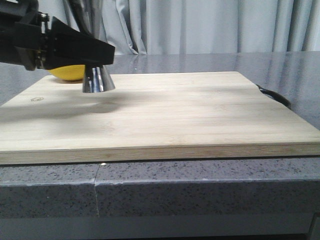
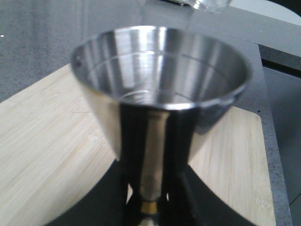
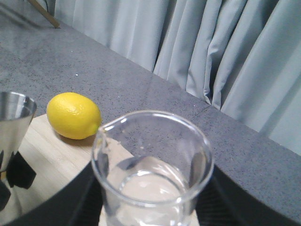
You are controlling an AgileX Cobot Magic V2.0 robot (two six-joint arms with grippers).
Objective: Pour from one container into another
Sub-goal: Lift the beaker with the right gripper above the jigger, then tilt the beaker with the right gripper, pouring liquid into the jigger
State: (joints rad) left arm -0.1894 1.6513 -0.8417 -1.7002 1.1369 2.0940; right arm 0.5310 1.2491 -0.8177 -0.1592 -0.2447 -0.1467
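Gripping the steel jigger (image 2: pixel 160 94) at its narrow gold-toned waist, my left gripper (image 2: pixel 150 197) has its dark fingers (image 2: pixel 129 155) closed on either side of the lower stem, and the upper cone stands upright and open toward the wrist camera. From the front I see the same left gripper (image 1: pixel 95 62) reaching in from the left, with the jigger's lower cone (image 1: pixel 98 80) showing beneath it at the far left part of the wooden cutting board (image 1: pixel 165 115); whether the base rests on the wood or hangs just above it, I cannot tell. My right gripper (image 3: pixel 150 207) is clamped around the glass beaker (image 3: pixel 153 165), dark fingers (image 3: pixel 77 200) showing on both sides of its wall; clear liquid sits in its bottom and the pouring lip faces the jigger. In the left wrist view the beaker's base (image 2: pixel 207 4) shows just past the jigger's rim. A yellow lemon (image 3: pixel 74 116) lies on the board near the jigger, behind it in the front view. The board lies on a grey speckled counter (image 1: pixel 200 185), with pale curtains (image 1: pixel 210 25) behind.
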